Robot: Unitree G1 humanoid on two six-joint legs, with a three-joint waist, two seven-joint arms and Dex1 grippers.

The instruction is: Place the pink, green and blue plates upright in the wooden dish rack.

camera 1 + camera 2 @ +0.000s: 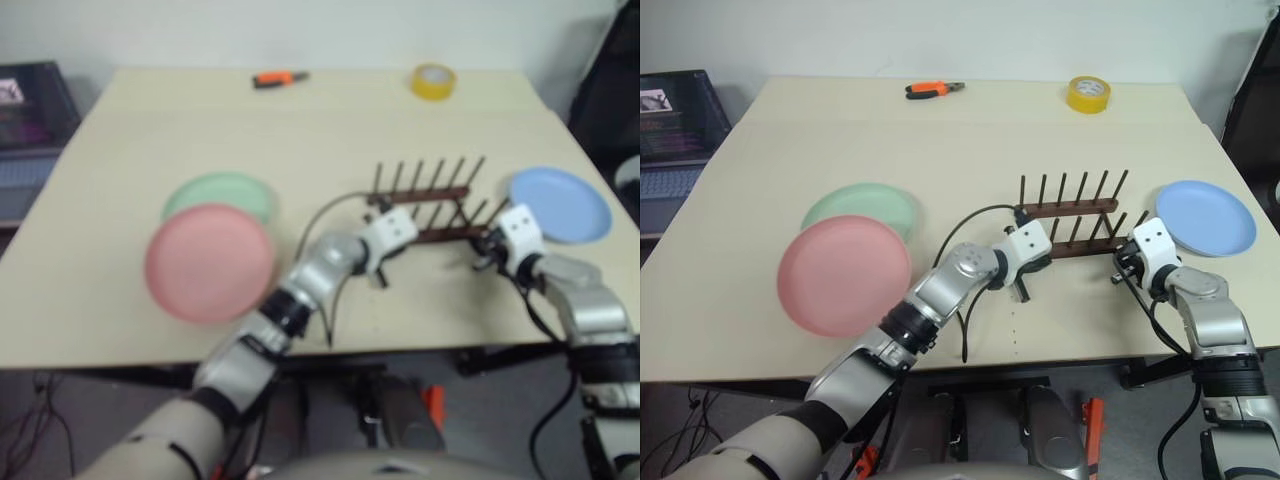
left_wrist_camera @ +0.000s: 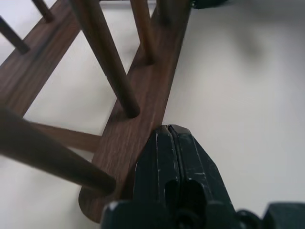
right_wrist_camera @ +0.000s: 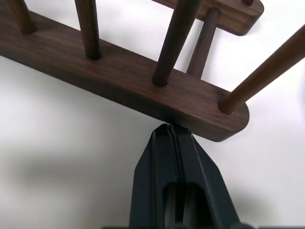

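On the pale, smooth bench (image 1: 760,150), the round salmon-pink matte plastic plate (image 1: 844,274) lies at the near left, its far edge overlapping the round pale mint-green plate (image 1: 862,207) just behind it. To the right of them, the left gripper (image 2: 167,131) has its two black fingers (image 2: 157,157) pressed fully together, holding nothing; their tips rest against the near rail at the left end of the small dark brown wooden dish rack (image 1: 1072,212), whose grain shows clearly and whose thin round pegs rise from two parallel flat rails joined by a crossbar. The rack stands empty at the middle right of the bench. At its right end the right gripper (image 3: 169,126) is likewise closed tight and empty, its tips touching the near rail's rounded end. Just right of the rack lies the round light-blue shallow plate (image 1: 1206,217), flat on the bench. At the far edge sit an orange-handled tool (image 1: 933,90) and a yellow tape roll (image 1: 1088,94).
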